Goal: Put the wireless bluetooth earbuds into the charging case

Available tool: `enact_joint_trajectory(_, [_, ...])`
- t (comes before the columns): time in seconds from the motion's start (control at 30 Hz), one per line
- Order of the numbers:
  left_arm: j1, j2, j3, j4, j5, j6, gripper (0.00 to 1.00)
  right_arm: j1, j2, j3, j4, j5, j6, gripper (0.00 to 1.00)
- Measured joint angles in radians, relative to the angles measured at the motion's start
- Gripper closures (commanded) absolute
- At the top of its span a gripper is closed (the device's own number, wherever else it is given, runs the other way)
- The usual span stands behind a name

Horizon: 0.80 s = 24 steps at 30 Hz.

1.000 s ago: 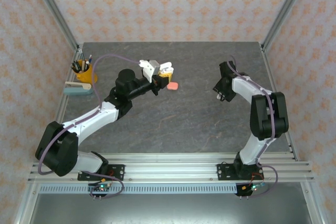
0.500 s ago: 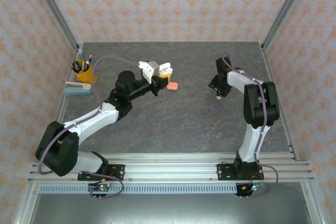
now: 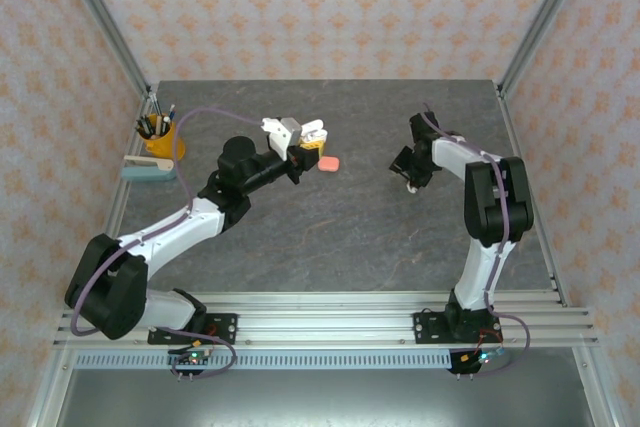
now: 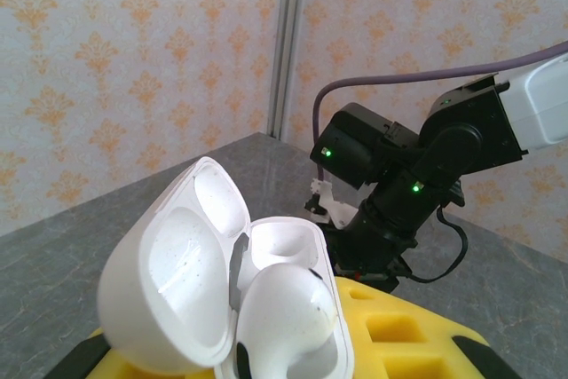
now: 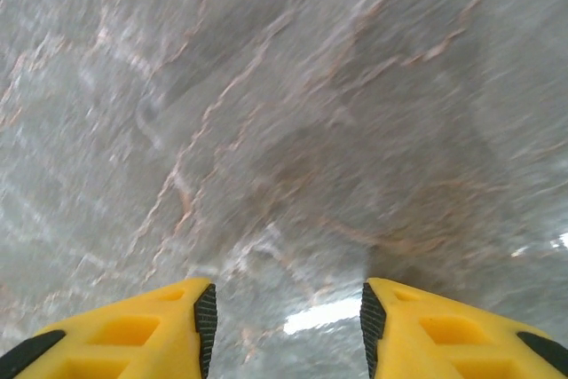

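My left gripper (image 3: pixel 303 144) is shut on a white charging case (image 3: pixel 313 131), held up above the table with its lid open. In the left wrist view the case (image 4: pixel 173 286) has one white earbud (image 4: pixel 284 303) sitting in a well, and the well behind it is empty. A coral-pink case (image 3: pixel 328 163) lies on the table just right of that gripper. My right gripper (image 3: pixel 408 173) hangs low over the table right of centre. Its yellow jaws (image 5: pixel 286 326) are open with bare, blurred stone between them. A small white bit (image 3: pixel 411 187) shows at its tip; I cannot tell what it is.
A yellow pen cup (image 3: pixel 156 136) and a pale blue stapler (image 3: pixel 148 169) stand at the far left edge. Metal frame posts (image 3: pixel 530 22) rise at the back corners. The right arm's dark wrist (image 4: pixel 404 188) faces the held case across the grey table (image 3: pixel 330 237).
The right arm has folded upright and its gripper has moved slightly left, with the jaws a little narrower. The left arm and its case have barely moved.
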Motion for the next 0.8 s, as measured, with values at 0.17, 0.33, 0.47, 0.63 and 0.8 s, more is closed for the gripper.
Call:
enact_joint_trajectory(0.17, [0.000,-0.013,-0.001,0.000,-0.010,-0.006,1.00,0.034,-0.044,-0.029,-0.022,-0.050,-0.035,0.51])
enact_joint_trajectory(0.33, [0.000,-0.018,-0.005,0.000,-0.020,-0.008,1.00,0.047,-0.211,-0.119,-0.030,-0.012,0.017,0.39])
enact_joint_trajectory(0.47, [0.000,-0.019,-0.006,0.000,-0.035,-0.017,1.00,0.047,-0.323,-0.165,-0.023,0.053,0.138,0.35])
enact_joint_trajectory(0.63, [0.000,-0.019,-0.006,0.000,-0.035,-0.026,1.00,0.047,-0.282,-0.163,-0.008,0.093,0.236,0.36])
enact_joint_trajectory(0.8, [0.000,-0.019,-0.006,0.000,-0.035,-0.026,1.00,0.047,-0.102,0.010,-0.055,0.114,0.225,0.36])
